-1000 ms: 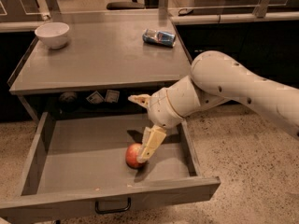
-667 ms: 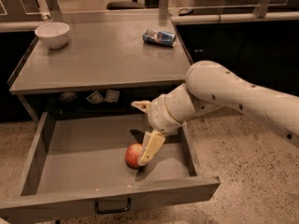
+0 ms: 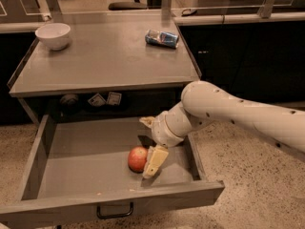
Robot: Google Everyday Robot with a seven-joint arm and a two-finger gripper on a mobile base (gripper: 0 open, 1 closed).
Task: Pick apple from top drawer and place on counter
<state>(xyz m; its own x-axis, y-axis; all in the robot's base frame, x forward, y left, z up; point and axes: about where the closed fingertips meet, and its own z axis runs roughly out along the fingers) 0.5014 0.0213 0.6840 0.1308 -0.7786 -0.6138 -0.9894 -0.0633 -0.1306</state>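
Since a second ago our gripper (image 3: 147, 147) has sunk lower into the open drawer (image 3: 81, 156), while the apple (image 3: 137, 159) has not shifted. The gripper's jaws are spread apart: one finger (image 3: 155, 161) stands against the apple's right side and the other points toward the back of the drawer, gripping nothing. The apple rests on the drawer floor near the front wall. On the counter (image 3: 109, 61) above sit a white bowl (image 3: 53, 35) and a crushed blue can (image 3: 162, 38).
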